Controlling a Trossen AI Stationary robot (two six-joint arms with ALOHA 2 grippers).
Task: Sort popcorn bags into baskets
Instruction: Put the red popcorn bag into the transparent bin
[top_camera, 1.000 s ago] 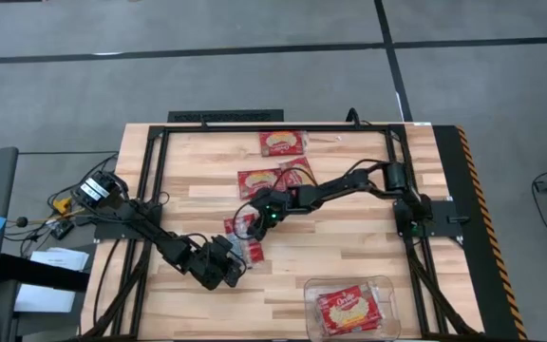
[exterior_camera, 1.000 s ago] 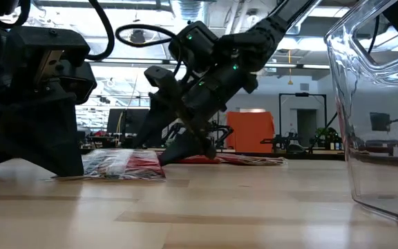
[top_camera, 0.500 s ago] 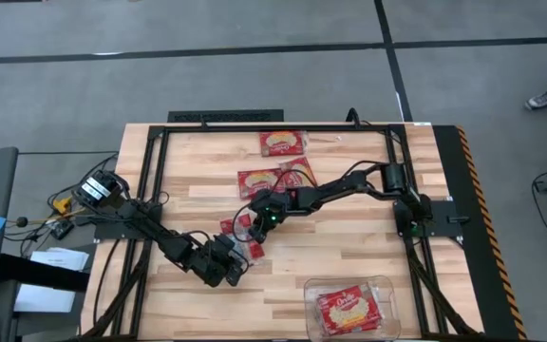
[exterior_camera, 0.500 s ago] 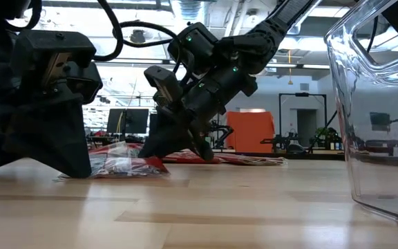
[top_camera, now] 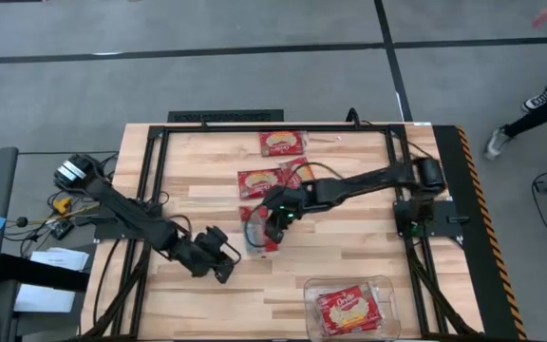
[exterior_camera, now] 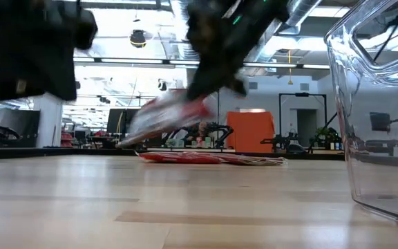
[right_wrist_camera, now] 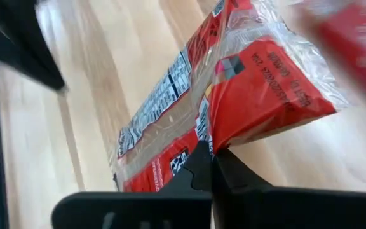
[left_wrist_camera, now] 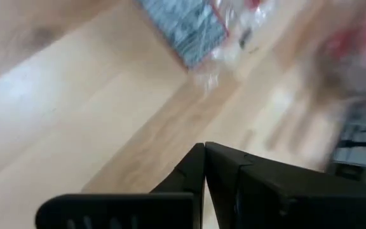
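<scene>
One red popcorn bag [top_camera: 257, 231] in a clear wrapper hangs over the middle of the table, with my right gripper [top_camera: 275, 222] shut on it. The low view shows this bag [exterior_camera: 166, 117] tilted and clear of the wood. My left gripper [top_camera: 220, 267] is shut and holds nothing, to the bag's left and nearer the front edge, raised off the table [exterior_camera: 30, 59]. Three more bags [top_camera: 282, 142] [top_camera: 258, 180] [top_camera: 298, 174] lie flat farther back. The clear basket [top_camera: 385, 285] stands at the front right with more than one bag [top_camera: 349, 308] inside. My right gripper pinches the bag's wrapper between its two fingers at one long edge, about midway along it [right_wrist_camera: 224, 130]. The fingers come from above, slanting down. The bag [exterior_camera: 166, 117] hangs tilted below them, lifted clear of the table.
The basket's clear wall [exterior_camera: 372, 104] fills the right of the low view. A black frame [top_camera: 273, 124] runs along the table's far side and edges. A person's legs [top_camera: 539, 95] pass on the floor beyond the far right corner.
My right gripper has shut on the bag and risen, lifting it off the table and a little toward the right edge. My left gripper, which stood on the table at that bag, has lifted off the wood and stayed shut.
</scene>
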